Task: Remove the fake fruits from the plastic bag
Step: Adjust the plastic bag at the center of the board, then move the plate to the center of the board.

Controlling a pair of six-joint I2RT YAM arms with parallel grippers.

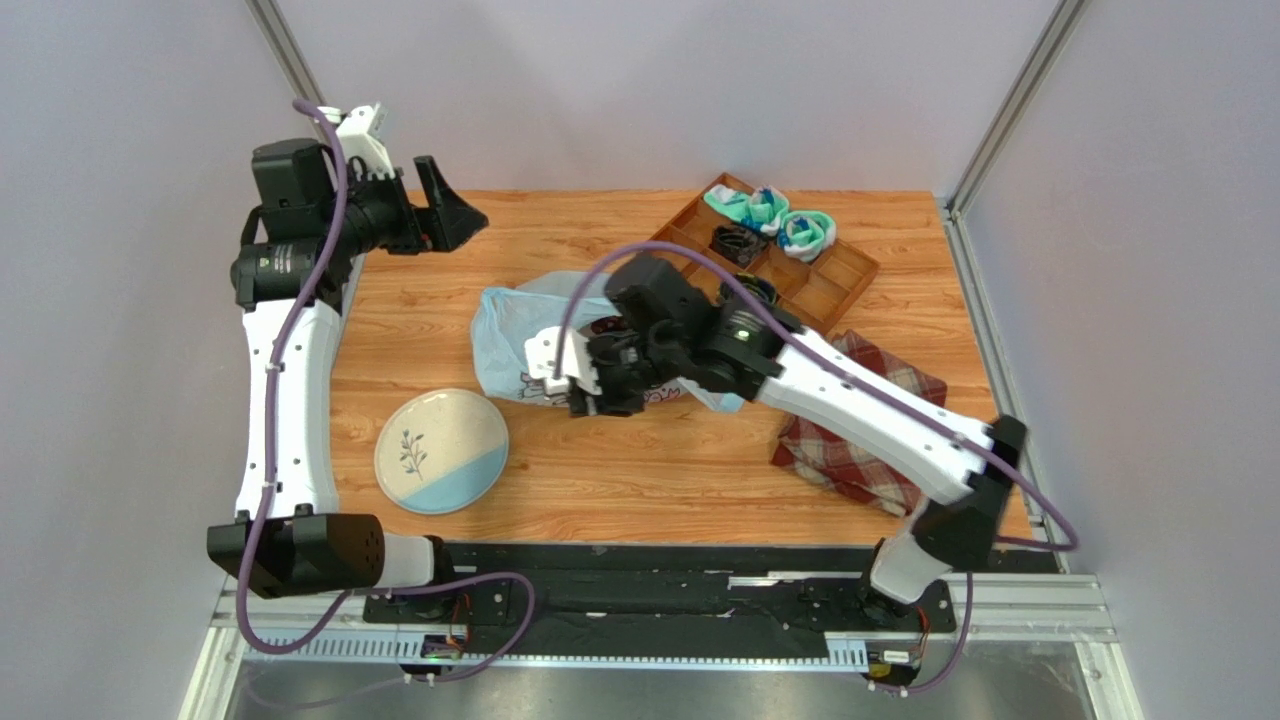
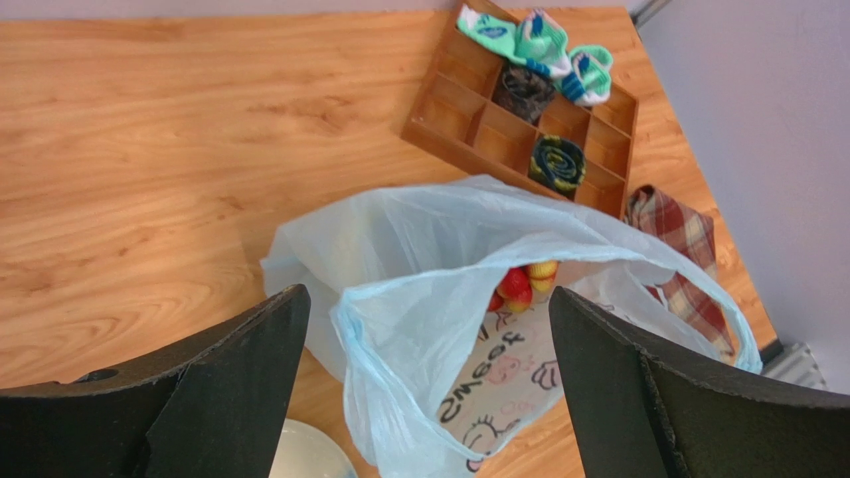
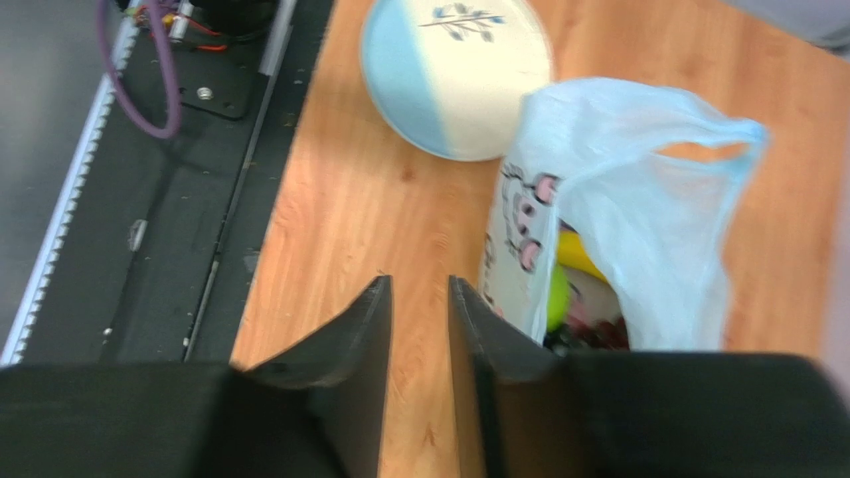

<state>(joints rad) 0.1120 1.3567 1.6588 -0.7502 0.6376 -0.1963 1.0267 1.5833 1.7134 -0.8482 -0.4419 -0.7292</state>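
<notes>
Fake fruits (image 3: 564,284) lie just past the right gripper (image 3: 418,299), whose jaws stand a narrow gap apart with bare table (image 3: 419,199) showing between them and nothing held. It hangs well above the table beside the printed side of the plastic bag (image 3: 638,189). The bag lies slumped mid-table, with yellow, green and red pieces showing inside its open mouth. Farther off, the left gripper (image 1: 448,207) hangs high over the far left, jaws spread wide and empty. The fruits are probably light, hard and smooth, so apt to slip or roll, and the limp film would likely drag along with them. Pinching one piece across its body at the mouth looks best, with the other gripper pinning a handle.
</notes>
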